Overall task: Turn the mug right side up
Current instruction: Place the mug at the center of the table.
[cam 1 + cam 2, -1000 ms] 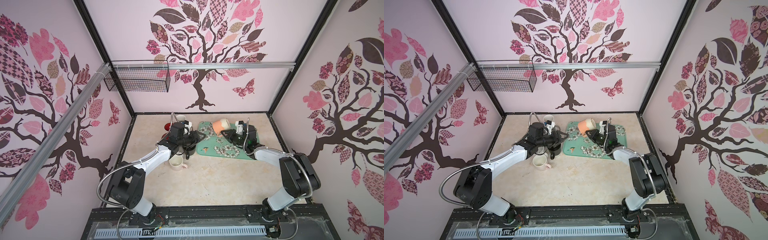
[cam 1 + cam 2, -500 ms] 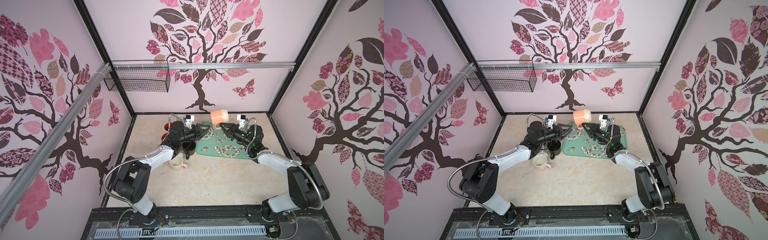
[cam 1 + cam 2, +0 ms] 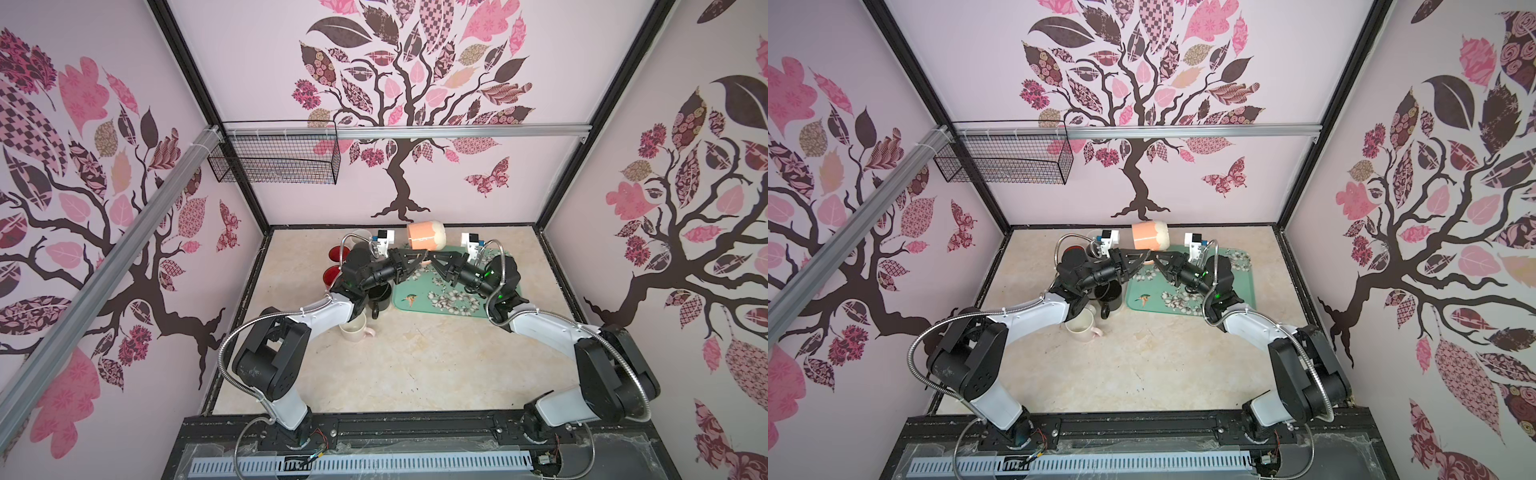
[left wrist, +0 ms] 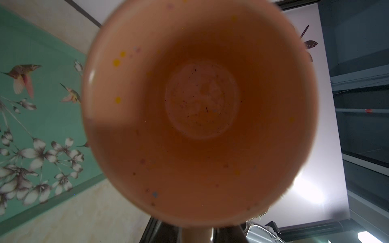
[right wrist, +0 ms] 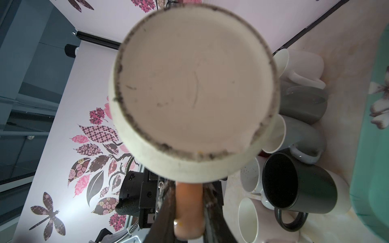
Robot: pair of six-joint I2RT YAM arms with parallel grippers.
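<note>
The marbled desk point(image 3: 415, 365) spreads out in front of both grippers, closed in by pink walls point(image 3: 124, 208) printed with trees. Nearer than the left gripper point(image 3: 417, 261) stand a pale cup point(image 3: 353, 330), upright and empty, and a black cup point(image 3: 380, 297). A green flowered tray point(image 3: 440, 301) lies under the right gripper point(image 3: 435, 258). The two grippers meet tip to tip, each narrowed on the handle of the orange mug point(image 3: 424, 237). The mug hangs sideways in the air just above them, its mouth toward the left gripper. Both wrist views show the fingers on either side of the handle. A wire basket point(image 3: 274, 162) hangs on the far wall, its contents unclear.
</note>
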